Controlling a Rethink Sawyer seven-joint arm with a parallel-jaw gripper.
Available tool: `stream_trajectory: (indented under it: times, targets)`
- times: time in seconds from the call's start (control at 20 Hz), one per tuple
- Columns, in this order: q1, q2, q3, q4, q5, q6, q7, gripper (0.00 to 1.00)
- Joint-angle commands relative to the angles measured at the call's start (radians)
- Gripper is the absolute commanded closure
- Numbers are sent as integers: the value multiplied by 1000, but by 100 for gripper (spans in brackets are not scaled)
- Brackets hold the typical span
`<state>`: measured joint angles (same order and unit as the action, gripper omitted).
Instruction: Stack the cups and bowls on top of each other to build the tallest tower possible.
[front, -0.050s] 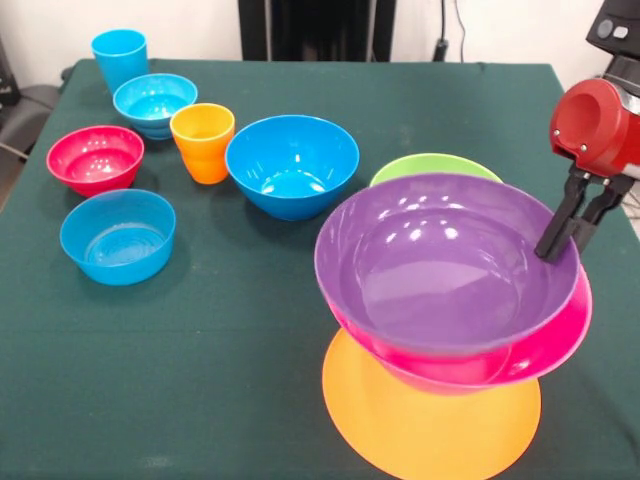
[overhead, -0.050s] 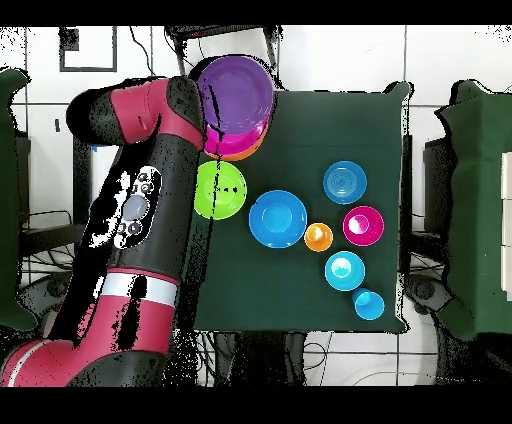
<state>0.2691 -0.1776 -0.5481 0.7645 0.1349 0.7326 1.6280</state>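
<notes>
Gripping the purple bowl's (front, -0.050s: 440, 260) rim, apparently, the gripper (front, -0.050s: 556, 245) holds it atop the pink bowl (front, -0.050s: 545, 345); orange base (front, -0.050s: 430, 420) beneath.

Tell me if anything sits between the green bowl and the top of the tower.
Nothing visible does. The green bowl sits on the table just behind the tower, whose top, the purple bowl, holds nothing inside. The end effector is at that bowl's rim, on the side nearer the robot's base.
</notes>
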Motion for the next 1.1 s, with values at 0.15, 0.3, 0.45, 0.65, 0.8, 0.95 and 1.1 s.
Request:
stream_trajectory:
  times: [0.15, 0.3, 0.45, 0.65, 0.8, 0.95, 1.1]
  targets:
    - [3, -30, 100, 102, -77, -21, 1, 0]
    - [4, -29, 101, 103, -76, -23, 8, 0]
    - [6, -29, 103, 106, -75, -26, 14, 0]
    - [5, -29, 110, 101, -74, -36, 15, 0]
    - [6, -25, 109, 95, -74, -38, 19, 0]
    - [7, -22, 106, 85, -72, -25, 17, 0]
    - [7, -19, 102, 67, -69, -4, 12, 0]
